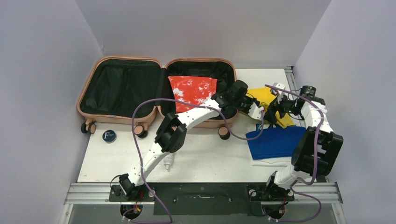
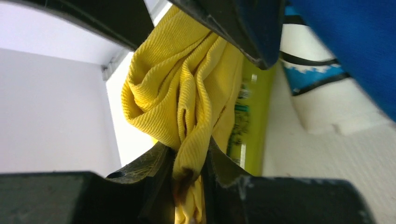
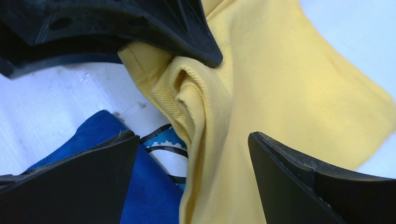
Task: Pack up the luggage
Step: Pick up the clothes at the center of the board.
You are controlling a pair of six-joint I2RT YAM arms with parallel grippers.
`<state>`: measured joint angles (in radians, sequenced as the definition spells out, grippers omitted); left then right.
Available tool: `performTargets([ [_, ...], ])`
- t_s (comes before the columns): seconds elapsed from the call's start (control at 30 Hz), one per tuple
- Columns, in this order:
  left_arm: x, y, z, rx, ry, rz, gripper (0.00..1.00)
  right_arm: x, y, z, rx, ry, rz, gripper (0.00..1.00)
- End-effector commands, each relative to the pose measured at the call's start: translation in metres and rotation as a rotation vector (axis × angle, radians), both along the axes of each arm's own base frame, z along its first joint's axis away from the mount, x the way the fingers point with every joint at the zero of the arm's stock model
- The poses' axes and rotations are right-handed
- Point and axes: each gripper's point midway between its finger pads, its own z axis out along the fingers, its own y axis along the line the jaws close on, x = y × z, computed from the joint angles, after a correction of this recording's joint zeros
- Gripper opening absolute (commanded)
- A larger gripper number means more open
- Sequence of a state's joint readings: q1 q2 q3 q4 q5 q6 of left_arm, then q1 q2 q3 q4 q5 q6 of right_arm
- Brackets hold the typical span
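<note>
Top view: your left arm (image 1: 187,119) is reaching across the luggage (image 1: 122,59), left gripper (image 2: 189,168) pinching the yellow cloth (image 1: 262,94), while your right gripper (image 3: 194,140) is straddling it, jaws spread.

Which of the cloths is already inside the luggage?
The red cloth, in the right half of the luggage; yellow cloth and blue cloth lie outside it.

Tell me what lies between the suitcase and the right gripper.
The yellow cloth, a fold of it pinched in the left gripper; top view shows both, left wrist view the pinch.
</note>
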<state>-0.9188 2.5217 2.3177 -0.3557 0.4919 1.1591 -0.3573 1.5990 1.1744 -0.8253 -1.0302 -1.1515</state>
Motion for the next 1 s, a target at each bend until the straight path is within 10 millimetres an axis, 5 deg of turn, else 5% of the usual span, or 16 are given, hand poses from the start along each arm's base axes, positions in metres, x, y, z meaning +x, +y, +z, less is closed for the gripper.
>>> performTargets([
  [0.0,0.042,-0.022,0.091,-0.306,-0.208,0.142,0.0,0.03,-0.028,0.047,0.026,-0.165,-0.206,0.9],
  [0.2,0.067,-0.016,0.154,-0.471,-0.462,0.142,0.0,0.038,-0.077,0.082,0.061,-0.217,-0.467,0.9],
  [0.37,0.076,0.007,0.184,-0.473,-0.557,0.113,0.0,0.033,-0.1,0.094,0.084,-0.21,-0.573,0.9],
  [0.57,0.105,0.041,0.218,-0.448,-0.68,0.196,0.0,0.031,-0.11,0.097,0.095,-0.199,-0.632,0.9],
  [0.77,0.132,0.072,0.305,-0.619,-0.987,0.374,0.0,0.032,-0.111,0.092,0.122,-0.172,-0.659,0.9],
  [0.97,0.133,0.123,0.36,-0.691,-1.102,0.464,0.0,0.029,-0.108,0.092,0.128,-0.173,-0.656,0.9],
])
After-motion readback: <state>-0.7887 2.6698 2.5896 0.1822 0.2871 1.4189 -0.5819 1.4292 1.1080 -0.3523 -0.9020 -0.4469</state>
